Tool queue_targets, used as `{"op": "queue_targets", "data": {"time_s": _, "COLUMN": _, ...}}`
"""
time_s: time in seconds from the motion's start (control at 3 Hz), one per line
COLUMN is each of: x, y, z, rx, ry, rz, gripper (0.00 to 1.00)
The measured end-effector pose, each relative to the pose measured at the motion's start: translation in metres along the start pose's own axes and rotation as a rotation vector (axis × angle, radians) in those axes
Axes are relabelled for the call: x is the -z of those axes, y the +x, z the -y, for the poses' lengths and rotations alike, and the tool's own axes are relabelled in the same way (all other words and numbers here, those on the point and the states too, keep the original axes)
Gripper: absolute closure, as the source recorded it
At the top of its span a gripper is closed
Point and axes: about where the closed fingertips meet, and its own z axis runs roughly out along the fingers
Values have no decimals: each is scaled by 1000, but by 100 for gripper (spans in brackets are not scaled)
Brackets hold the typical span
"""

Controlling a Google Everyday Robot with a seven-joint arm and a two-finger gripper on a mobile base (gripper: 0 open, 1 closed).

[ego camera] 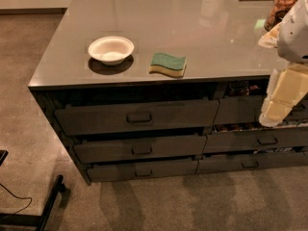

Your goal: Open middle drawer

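The middle drawer is the medium-height dark grey-brown front in the left column of the counter, with a small loop handle at its centre. It sits between a taller drawer front above and a slimmer one below. A dark gap shows above each front. My gripper, at the end of the white and cream arm, hangs at the right edge of the view in front of the right column of drawers. It is far to the right of the middle drawer's handle and touches nothing I can see.
On the grey countertop lie a white bowl and a green and yellow sponge. A jar stands at the back right. More drawers fill the right column. A black stand leg and a cable lie on the floor at the bottom left.
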Motion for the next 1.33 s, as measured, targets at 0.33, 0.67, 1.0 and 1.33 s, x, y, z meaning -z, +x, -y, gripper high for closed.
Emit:
{"op": "queue_targets", "data": {"time_s": 0.33, "x": -7, "y": -2, "z": -4, "rx": 7, "ry": -5, "rz": 14, "gripper": 0}}
{"op": "queue_targets", "data": {"time_s": 0.67, "x": -40, "y": -5, "z": -22, "rx": 14, "ry": -33, "rz": 70, "gripper": 0}}
{"op": "queue_targets", "data": {"time_s": 1.0, "x": -98, "y": -6, "z": -47, "rx": 20, "ry": -68, "rz": 124, "gripper": 0}}
{"op": "queue_targets", "data": {"time_s": 1.33, "x": -186, "y": 1, "z": -80, "rx": 10, "ry": -91, "rz": 155, "gripper": 0}}
